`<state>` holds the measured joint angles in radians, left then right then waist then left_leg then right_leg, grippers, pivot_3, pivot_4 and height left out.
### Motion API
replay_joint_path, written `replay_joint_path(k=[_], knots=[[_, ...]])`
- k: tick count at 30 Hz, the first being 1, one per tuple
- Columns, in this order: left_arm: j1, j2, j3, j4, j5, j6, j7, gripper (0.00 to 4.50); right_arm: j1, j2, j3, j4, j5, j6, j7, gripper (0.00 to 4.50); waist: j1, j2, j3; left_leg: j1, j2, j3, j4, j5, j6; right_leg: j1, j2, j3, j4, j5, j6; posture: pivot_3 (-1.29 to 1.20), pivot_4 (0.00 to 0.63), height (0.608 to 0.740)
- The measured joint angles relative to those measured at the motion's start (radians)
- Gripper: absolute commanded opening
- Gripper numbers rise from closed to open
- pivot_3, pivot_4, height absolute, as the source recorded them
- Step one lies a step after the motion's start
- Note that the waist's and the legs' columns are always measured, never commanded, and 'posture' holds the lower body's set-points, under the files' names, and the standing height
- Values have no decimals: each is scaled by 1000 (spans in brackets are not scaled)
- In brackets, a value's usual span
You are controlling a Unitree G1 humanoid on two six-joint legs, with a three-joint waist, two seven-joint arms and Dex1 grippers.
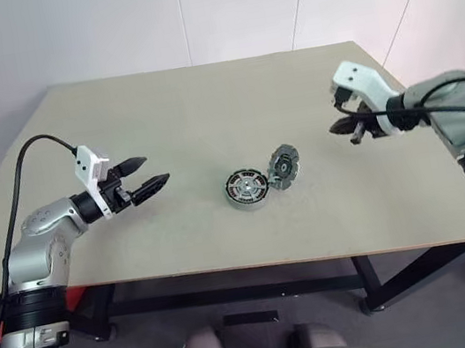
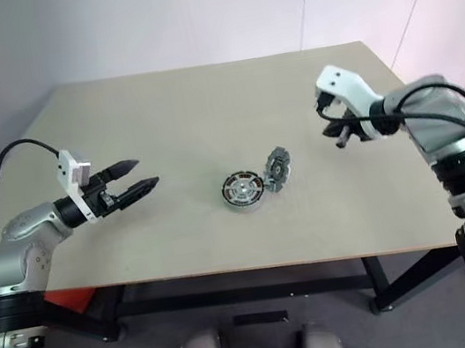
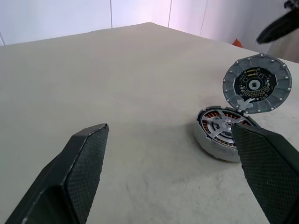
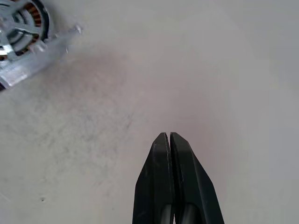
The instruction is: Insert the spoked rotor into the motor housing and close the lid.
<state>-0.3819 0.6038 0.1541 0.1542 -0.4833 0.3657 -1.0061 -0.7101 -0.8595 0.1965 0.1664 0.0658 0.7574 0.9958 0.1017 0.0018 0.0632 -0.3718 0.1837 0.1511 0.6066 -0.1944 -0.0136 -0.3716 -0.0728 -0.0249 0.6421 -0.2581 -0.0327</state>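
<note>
Worktop (image 1: pixel 209 142), a pale beige board, carries the assembly near its middle, between my two claws and well apart from both. Round motor housing (image 1: pixel 246 188) lies flat on it, copper-brown windings visible around the rim in my left wrist view. Spoked rotor (image 3: pixel 223 129), silver-faced, sits inside the housing, its spokes level with the top. Round silver-grey lid (image 1: pixel 284 164) with a dark centre stands tilted open, its lower edge touching the housing's rim on the side toward my right arm; the lid is not closed.

My left claw (image 1: pixel 143 176) hovers above the worktop to the left of the housing, pointing toward it, its two black fingers (image 3: pixel 77 175) spread wide and grasping nothing.

My right claw (image 1: pixel 338 128) hangs over bare worktop to the right of the lid, angled downward. Its fingers (image 4: pixel 161 182) are pressed together along their length, with nothing between them. From my right wrist view, the housing and the lid's edge lie off to one corner.
</note>
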Motion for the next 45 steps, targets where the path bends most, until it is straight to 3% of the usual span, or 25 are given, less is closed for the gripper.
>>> replay_joint_path(k=[9, 45], knots=[[10, 1, -13, 35, 37, -20, -14, 4500, 137, 77, -43, -222, 55, 133, -97, 27, -1, 0, 0, 2, 0, 0, -2, 0, -1, 1, 0, 0, 0, 0, 0, 0, 0, 740], [7, -3, -15, 50, 68, -42, -12, 4500, 73, 277, 61, -340, 133, 204, -164, 27, -4, 0, 0, 4, -1, 0, -7, 3, -5, 0, 0, 1, -1, 0, 0, 0, 0, 740]])
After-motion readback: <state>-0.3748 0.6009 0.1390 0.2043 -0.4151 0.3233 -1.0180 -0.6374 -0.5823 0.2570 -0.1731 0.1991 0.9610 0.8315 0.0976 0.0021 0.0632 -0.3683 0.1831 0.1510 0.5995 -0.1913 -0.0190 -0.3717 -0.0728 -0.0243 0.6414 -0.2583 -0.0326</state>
